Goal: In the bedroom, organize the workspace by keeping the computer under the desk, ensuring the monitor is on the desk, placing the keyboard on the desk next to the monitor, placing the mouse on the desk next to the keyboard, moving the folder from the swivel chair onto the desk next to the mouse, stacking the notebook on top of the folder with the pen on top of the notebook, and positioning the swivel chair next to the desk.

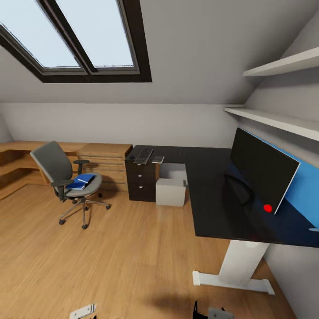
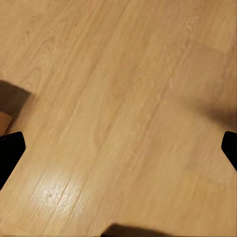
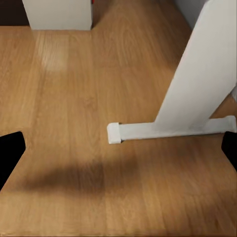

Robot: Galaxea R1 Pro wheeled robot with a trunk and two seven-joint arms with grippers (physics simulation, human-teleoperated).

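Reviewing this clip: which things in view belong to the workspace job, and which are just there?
Job:
monitor
keyboard
computer
folder on the swivel chair
desk

Just there:
skylight
wall shelves
oak dresser

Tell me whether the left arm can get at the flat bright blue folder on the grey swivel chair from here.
Probably not yet. The blue folder lies on the grey swivel chair across open oak floor, while the left gripper hangs low over bare planks. Nothing blocks the way; the base likely needs to drive closer.
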